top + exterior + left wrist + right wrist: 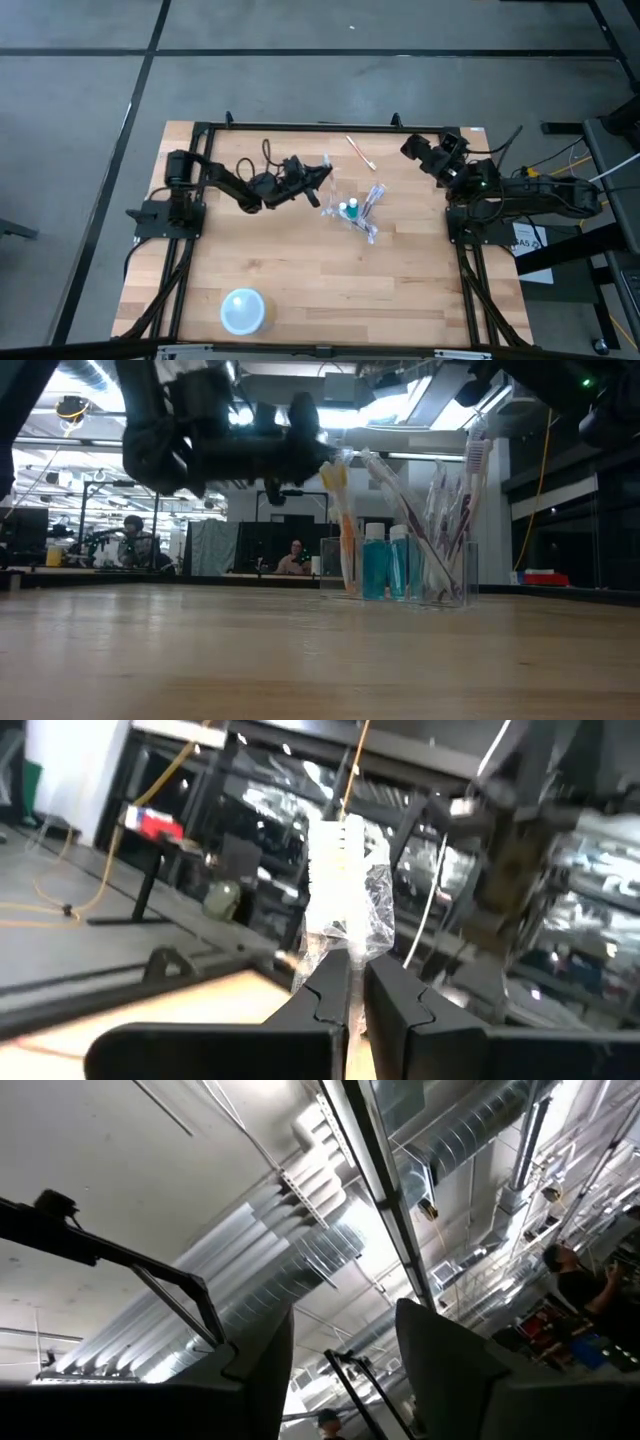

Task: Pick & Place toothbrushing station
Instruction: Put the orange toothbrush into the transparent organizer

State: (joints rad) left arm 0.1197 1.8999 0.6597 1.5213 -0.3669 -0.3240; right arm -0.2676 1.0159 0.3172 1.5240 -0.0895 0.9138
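Note:
A small clear cup [357, 214] stands on the wooden table right of centre. It holds two small teal bottles [375, 560] and several toothbrushes [440, 510] that lean on its rim. One more toothbrush [360, 152] lies flat near the far edge. My left gripper [322, 182] hovers just left of the cup, shut on a toothbrush in a clear crinkled wrapper [340, 880]. My right gripper [345, 1370] is drawn back at the far right [415, 148], open and tipped up toward the ceiling with nothing between its fingers. My left gripper pinches the wrapped toothbrush between its two fingers, low on the wrapper [335, 948]. The white head end [335, 845] sticks out past the fingertips, slanting upward. The part behind the fingers is hidden by the gripper itself.
A pale blue round bowl [243, 310] sits near the front edge, left of centre. A black frame [300, 126] runs around the table's edges. Bare wood lies between the bowl and the cup.

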